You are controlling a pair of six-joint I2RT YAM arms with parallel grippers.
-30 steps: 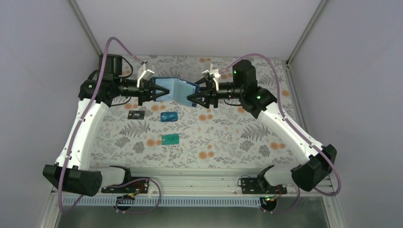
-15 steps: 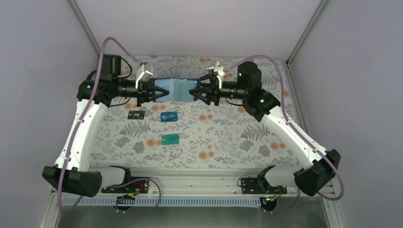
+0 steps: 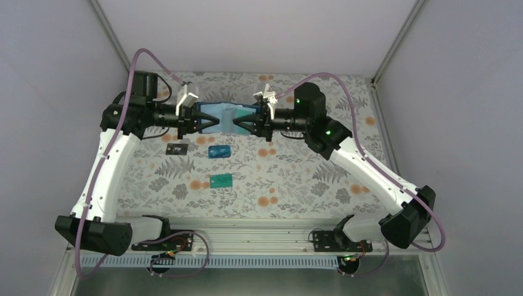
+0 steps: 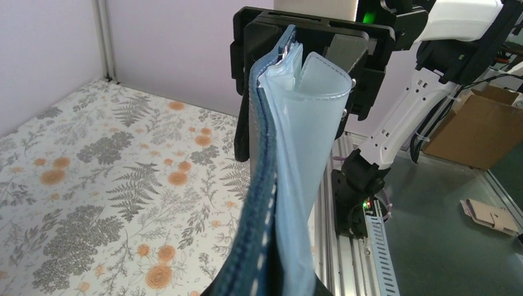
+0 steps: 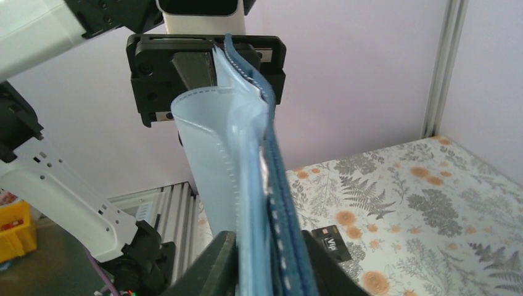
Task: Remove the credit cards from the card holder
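Holding: left fingers [image 3: 192,121] clamp one end of the wallet [image 3: 225,118]; right fingers [image 5: 206,268] are closing on the other end.
Wallet: spread open between both arms, raised over the counter's [image 3: 296,172] far side.
Cards: dark card [image 3: 177,149] and blue card [image 3: 219,152] on counter below wallet; teal card [image 3: 220,180] nearer, apart.

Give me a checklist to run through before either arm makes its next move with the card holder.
1. Left tool clamped on the card holder: ok.
2. Right tool closed on the holder's opposite end: not yet, still closing.
3. Holder held clear above the table: ok.
4. Dark card, blue card and teal card lying on the table, apart from each other: ok.
5. Holder's pockets free of further cards: cannot tell.
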